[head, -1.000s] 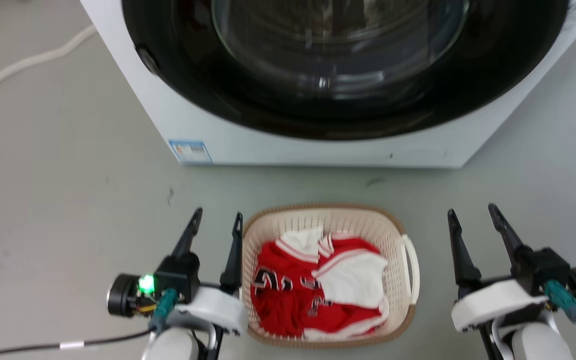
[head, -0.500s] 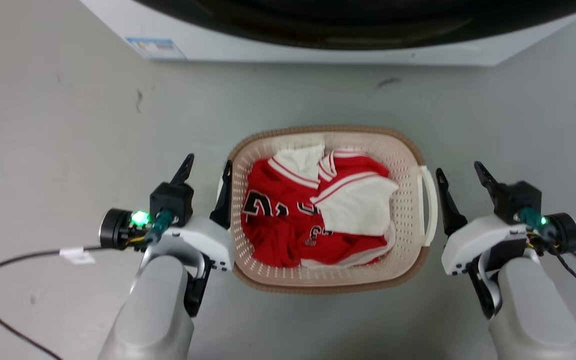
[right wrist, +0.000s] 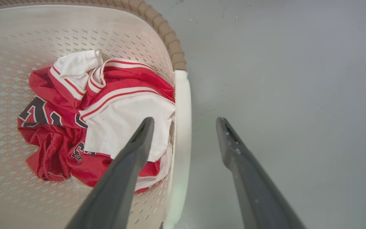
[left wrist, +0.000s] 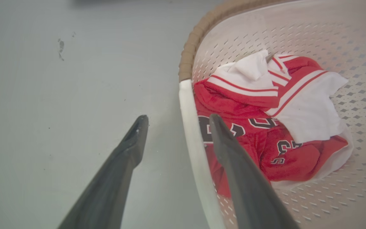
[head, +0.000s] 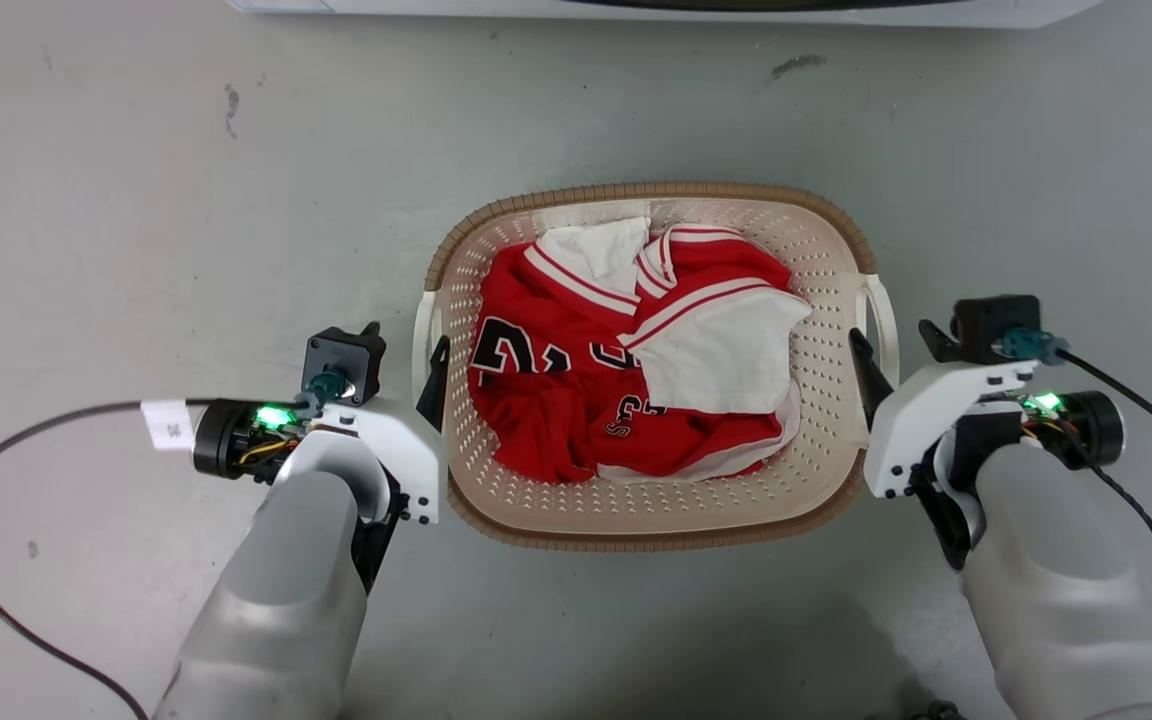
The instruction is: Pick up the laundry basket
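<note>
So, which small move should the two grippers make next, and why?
Probably shut both jaws: the left gripper straddles the left white handle of the laundry basket, the right gripper the right white handle; both are open, gripping nothing.

laundry basket (head: 636, 502) between left hand (head: 406, 338), right hand (head: 890, 332)

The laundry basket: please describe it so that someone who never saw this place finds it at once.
On the grey floor, in front of the white washing machine, one container sits between the left hand and the right hand. It is the laundry basket: cream, perforated, with a brown woven-look rim and white side handles, the only thing holding a red and white jersey.
</note>
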